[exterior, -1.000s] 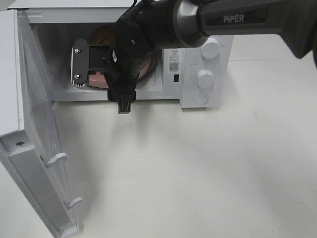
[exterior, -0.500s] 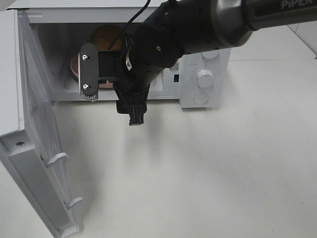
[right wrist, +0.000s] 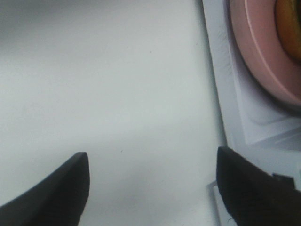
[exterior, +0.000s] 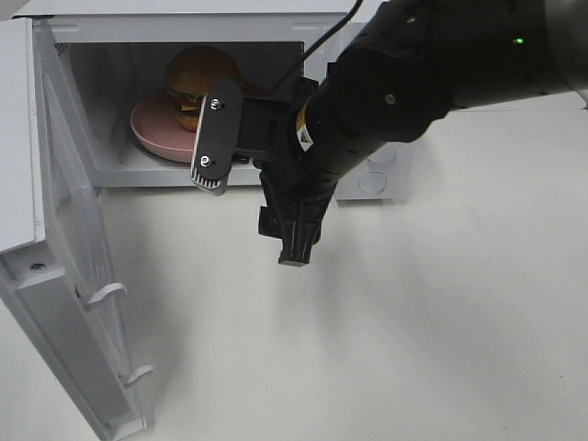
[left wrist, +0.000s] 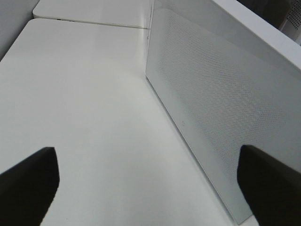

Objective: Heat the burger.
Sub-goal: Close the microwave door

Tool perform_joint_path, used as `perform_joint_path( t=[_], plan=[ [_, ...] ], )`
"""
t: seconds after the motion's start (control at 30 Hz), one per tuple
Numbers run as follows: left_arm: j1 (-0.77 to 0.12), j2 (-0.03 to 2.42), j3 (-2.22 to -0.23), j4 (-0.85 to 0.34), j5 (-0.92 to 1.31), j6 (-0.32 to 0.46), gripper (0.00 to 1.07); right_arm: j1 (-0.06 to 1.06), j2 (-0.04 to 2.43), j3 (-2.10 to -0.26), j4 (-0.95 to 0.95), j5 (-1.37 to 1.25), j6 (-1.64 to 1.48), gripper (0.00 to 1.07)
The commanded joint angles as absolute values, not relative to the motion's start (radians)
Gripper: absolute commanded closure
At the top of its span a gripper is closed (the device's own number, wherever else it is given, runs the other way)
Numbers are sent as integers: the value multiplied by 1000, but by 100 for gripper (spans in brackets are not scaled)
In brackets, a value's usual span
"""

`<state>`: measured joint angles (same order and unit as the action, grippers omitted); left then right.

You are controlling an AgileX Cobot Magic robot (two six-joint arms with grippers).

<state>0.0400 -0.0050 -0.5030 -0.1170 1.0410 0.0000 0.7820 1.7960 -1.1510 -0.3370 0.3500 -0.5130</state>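
Note:
The burger (exterior: 196, 76), with its golden-brown bun, sits on a pink plate (exterior: 150, 129) inside the open white microwave (exterior: 110, 165). My right gripper (exterior: 252, 220) hovers open and empty over the table just in front of the microwave's opening, apart from the plate. In the right wrist view the right gripper (right wrist: 155, 188) has only white table between its dark fingertips (right wrist: 61, 188), with the pink plate (right wrist: 261, 56) and a sliver of burger (right wrist: 289, 14) at the picture's edge. My left gripper (left wrist: 150, 188) is open and empty beside the microwave door; it does not show in the exterior view.
The microwave door (exterior: 64, 276) swings wide open toward the front left, and its dotted panel (left wrist: 211, 103) shows in the left wrist view. My black right arm (exterior: 432, 73) covers most of the control panel (exterior: 375, 181). White table (exterior: 386, 349) spreads in front.
My right gripper has pulled back out of the microwave toward the front and right. The plate and burger stay inside and are now uncovered. The left gripper has not changed.

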Motion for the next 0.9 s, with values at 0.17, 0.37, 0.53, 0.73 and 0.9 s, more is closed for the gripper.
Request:
perform_joint_path(
  t=[0.17,0.37,0.53,0.73,0.9],
  plan=[
    [43,-3,-503,-123,1032,0,9,784,1675,-1025,-301,381,-233,37],
    [43,-3,-503,-123,1032,0,9,784,1573,-959,-286,460,-17,37],
    [43,-3,-503,-123,1032,0,9,784,1489,-914,-282,543,83,33],
    [43,-3,-503,-123,1032,0,9,784,1363,-872,-279,670,94,30],
    [43,-3,-503,-123,1032,0,9,784,1280,-859,-280,790,107,31]
  ],
)
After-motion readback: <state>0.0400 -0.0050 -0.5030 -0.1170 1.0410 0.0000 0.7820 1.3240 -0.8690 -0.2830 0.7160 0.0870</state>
